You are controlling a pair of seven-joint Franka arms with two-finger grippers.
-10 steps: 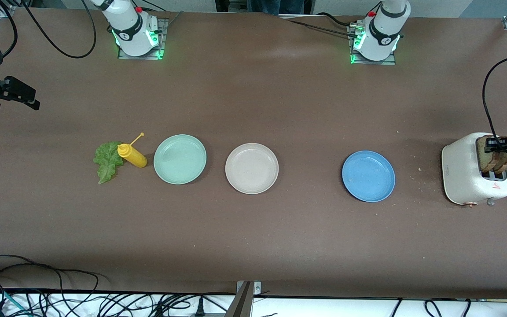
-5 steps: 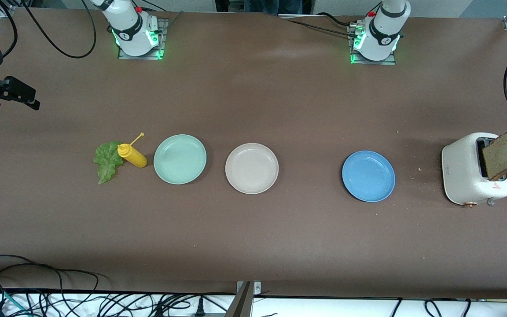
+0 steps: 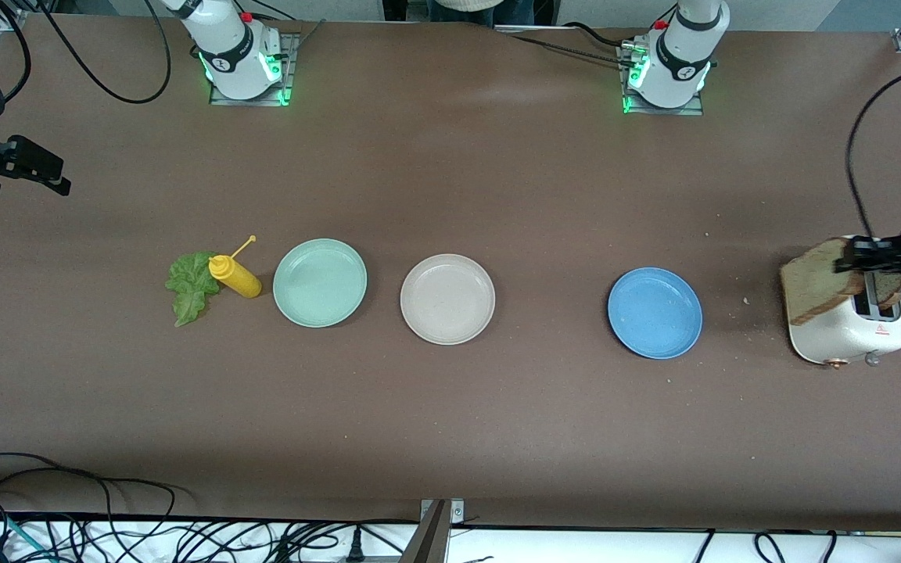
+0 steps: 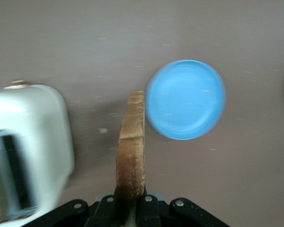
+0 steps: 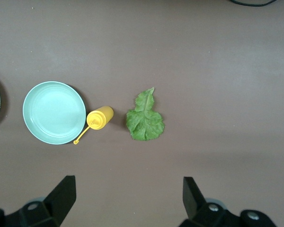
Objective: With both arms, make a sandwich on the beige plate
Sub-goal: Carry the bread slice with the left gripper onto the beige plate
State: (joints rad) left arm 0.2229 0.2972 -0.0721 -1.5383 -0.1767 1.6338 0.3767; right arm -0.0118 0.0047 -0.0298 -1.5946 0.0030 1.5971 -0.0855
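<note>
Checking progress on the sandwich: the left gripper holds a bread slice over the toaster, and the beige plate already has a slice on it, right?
Not quite. The front view shows the beige plate bare. The left gripper does hold the bread slice over the toaster.

we see even, soft overhead light and faint shadows under the plates; a pale sheen on the table (image 3: 497,94); the toaster (image 4: 28,142) beside the left gripper (image 4: 130,208) is motion-blurred.

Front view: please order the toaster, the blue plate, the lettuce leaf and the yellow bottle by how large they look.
1. Toaster, partly covered by the bread, and blue plate: too alike to rank.
2. Lettuce leaf.
3. Yellow bottle.
</note>
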